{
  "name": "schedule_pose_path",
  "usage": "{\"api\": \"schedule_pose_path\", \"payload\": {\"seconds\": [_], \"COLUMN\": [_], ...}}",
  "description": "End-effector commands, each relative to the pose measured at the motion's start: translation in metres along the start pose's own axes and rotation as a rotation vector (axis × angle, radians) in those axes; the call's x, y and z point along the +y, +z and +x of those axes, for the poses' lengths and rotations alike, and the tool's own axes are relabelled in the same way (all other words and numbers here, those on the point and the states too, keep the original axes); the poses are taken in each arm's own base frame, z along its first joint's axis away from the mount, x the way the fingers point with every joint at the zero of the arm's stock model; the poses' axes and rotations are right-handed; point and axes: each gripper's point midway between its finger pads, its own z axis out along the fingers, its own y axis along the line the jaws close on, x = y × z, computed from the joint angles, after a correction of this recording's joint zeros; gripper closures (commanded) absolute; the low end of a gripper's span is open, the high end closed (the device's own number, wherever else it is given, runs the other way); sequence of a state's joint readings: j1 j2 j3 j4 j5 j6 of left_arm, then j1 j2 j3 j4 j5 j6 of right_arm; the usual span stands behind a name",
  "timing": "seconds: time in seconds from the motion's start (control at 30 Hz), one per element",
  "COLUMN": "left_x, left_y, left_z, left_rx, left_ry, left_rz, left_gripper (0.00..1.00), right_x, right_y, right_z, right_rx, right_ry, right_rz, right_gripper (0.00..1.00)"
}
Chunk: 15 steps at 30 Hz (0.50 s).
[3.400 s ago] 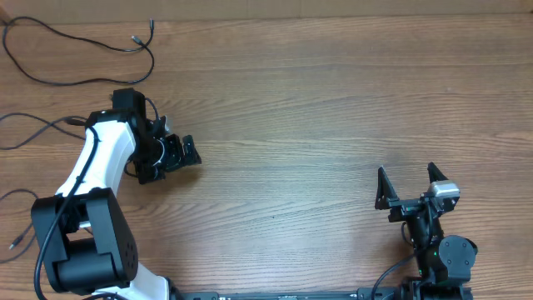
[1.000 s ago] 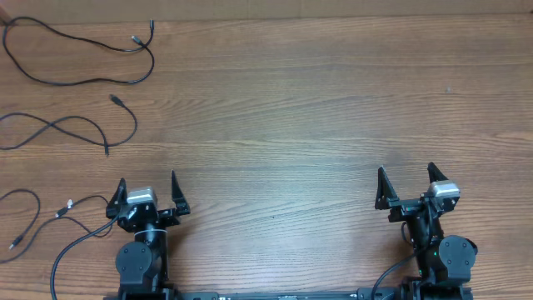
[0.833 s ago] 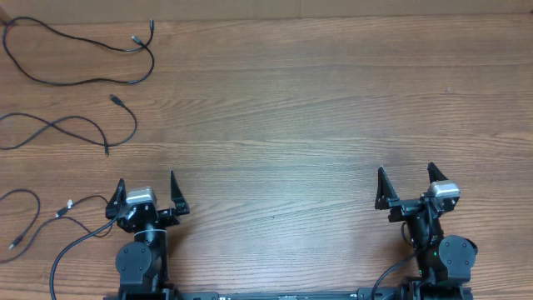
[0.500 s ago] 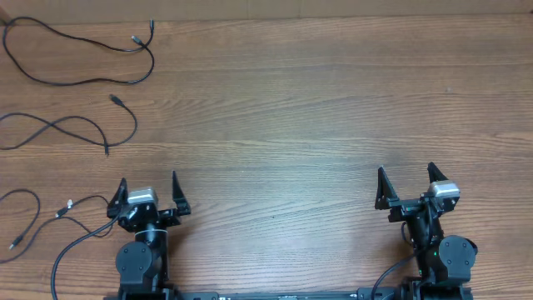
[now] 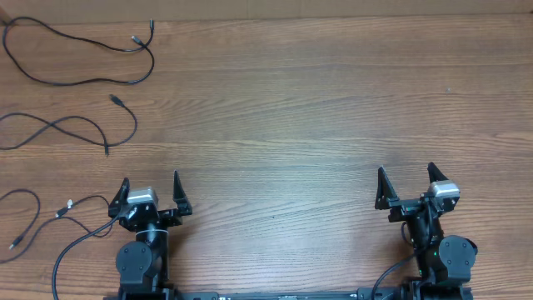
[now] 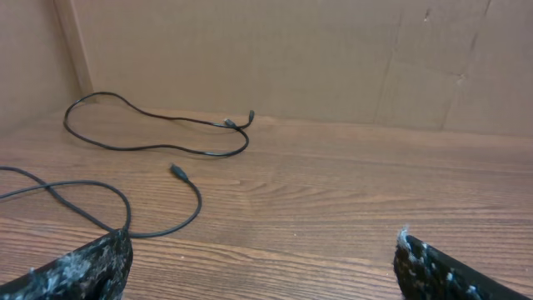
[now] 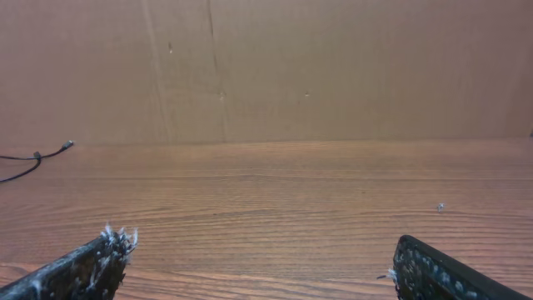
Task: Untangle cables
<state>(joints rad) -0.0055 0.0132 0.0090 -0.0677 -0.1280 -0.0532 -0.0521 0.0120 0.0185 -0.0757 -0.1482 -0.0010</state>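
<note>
Left gripper [image 5: 150, 179] and right gripper [image 5: 406, 171] were held agape, empty.
Cables [image 5: 116, 99], ahead-left of the left gripper, were judged light and limp, best pinched mid-length.

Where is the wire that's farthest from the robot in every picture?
Overhead: the wire loops in the top left corner.
Left wrist: the wire lies upper left, near the back wall.
Right wrist: only a plug end at the left edge, likely the same wire.
Shared landmark: the back wall along the table's far edge.
</note>
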Motion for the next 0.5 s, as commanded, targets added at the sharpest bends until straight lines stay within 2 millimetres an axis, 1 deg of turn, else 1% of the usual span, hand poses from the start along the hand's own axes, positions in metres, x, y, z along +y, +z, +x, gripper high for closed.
{"api": "schedule_pose_path", "payload": {"seconds": [0.0,0.47], "left_x": [0.0031,0.0017], "left_y": [-0.0003,-0.0002], "left_z": [0.0001,-0.0004], "left_rx": [-0.004,-0.006], "left_ry": [0.008,0.007], "left_rz": [-0.015,-0.007], "left_gripper": [0.0,0.0], "right_x": [-0.0033,-0.0033], "right_y": [0.0,0.0], "right_z": [0.0019,0.0019], "right_rx": [-0.003,-0.003], "right_ry": [-0.005,-0.005], "right_rz": [0.017,0.017], "right_gripper": [0.0,0.0]}}
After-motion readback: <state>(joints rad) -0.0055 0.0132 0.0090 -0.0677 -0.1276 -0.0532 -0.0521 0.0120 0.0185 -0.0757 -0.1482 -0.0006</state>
